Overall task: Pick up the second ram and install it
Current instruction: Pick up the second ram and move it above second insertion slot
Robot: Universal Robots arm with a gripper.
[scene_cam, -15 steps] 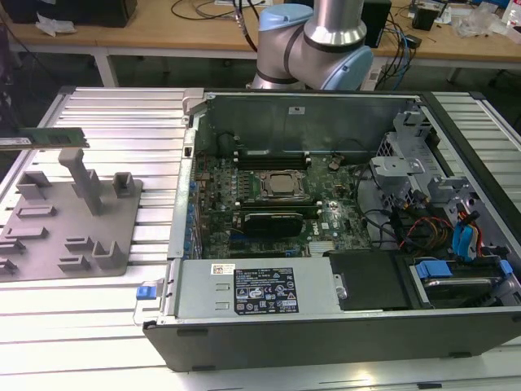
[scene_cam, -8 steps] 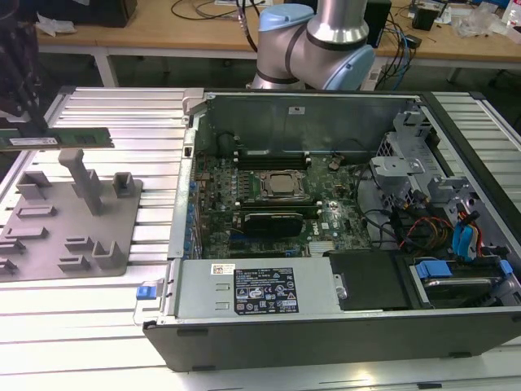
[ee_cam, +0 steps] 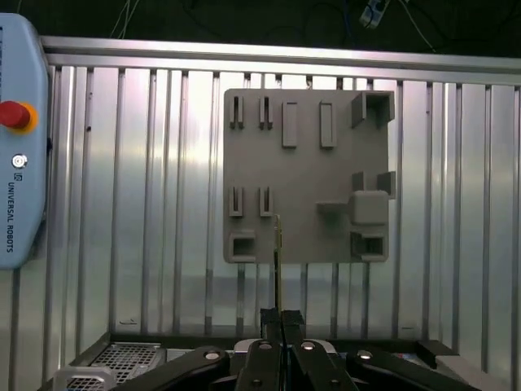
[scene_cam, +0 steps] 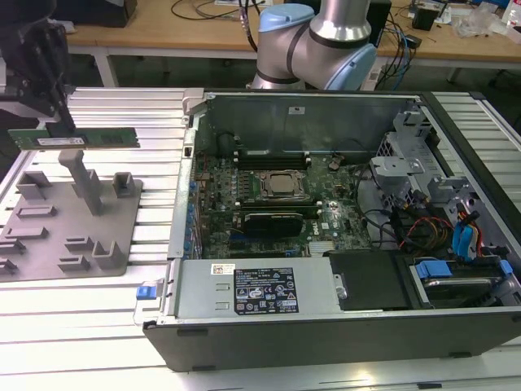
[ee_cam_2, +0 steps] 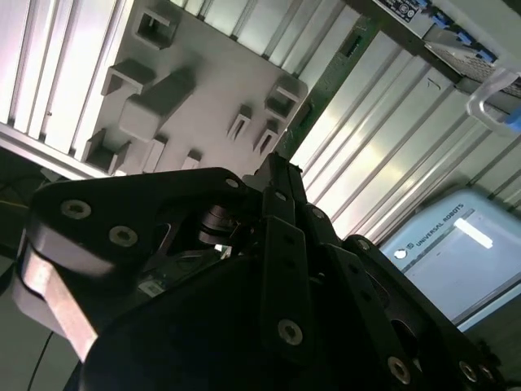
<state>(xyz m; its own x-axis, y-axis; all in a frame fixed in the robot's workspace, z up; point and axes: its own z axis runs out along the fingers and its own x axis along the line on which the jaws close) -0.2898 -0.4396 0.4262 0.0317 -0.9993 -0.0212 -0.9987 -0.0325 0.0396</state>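
The second ram (scene_cam: 77,138) is a long green stick held level in the air at the exterior view's far left, above the grey holder plate (scene_cam: 49,236). My gripper (scene_cam: 63,122) is shut on its top edge near its middle. In the first wrist view the ram (ee_cam: 278,252) shows edge-on as a thin strip running out from between the closed fingers (ee_cam: 271,319), over the holder plate (ee_cam: 309,122). The second wrist view has the ram (ee_cam_2: 330,81) as a green strip beyond the gripper's black body.
The open computer case (scene_cam: 326,106) lies to the exterior view's right, with its motherboard (scene_cam: 220,175), a silver processor (scene_cam: 281,186) and a black card (scene_cam: 277,221). Memory slots (scene_cam: 269,155) run behind the processor. A teach pendant (ee_cam: 20,147) lies on the ribbed aluminium table (ee_cam: 146,204).
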